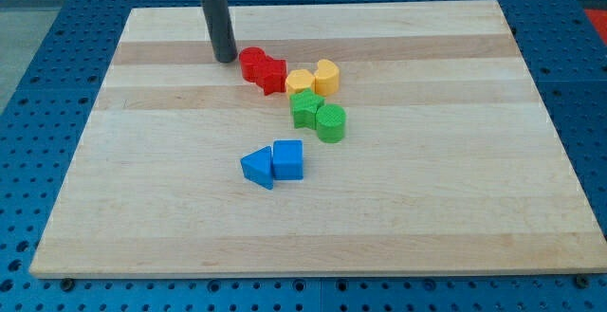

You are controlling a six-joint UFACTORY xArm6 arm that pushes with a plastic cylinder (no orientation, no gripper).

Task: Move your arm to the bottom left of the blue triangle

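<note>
- No pincer on this rig; a straight dark rod instead, so nothing to read as spread or pressed together. My tip [225,59] planted on the surface [455,217], near the view's top, left of centre.
- Just to the view's right of my tip: red blocks [262,69], two pressed together, shapes hard to make out. Nearest red edge close beside the rod; cannot tell if touching.
- Further right of my tip, past the reds: two yellow blocks [314,79] side by side, the right one rounded on top.
- Below and right of my tip: a green block [305,109] with an irregular outline, and a green cylinder [331,122] touching it on its lower right.
- Blue triangle [257,168] well apart from my tip, toward the view's bottom and slightly right, point facing the view's left.
- Second blue block [288,159] pressed against the triangle's right side.
- Between my tip and the blue triangle: bare wood only; coloured cluster sits off to the right of that line.
- Blue perforated bench [38,65] around the surface on all sides.
</note>
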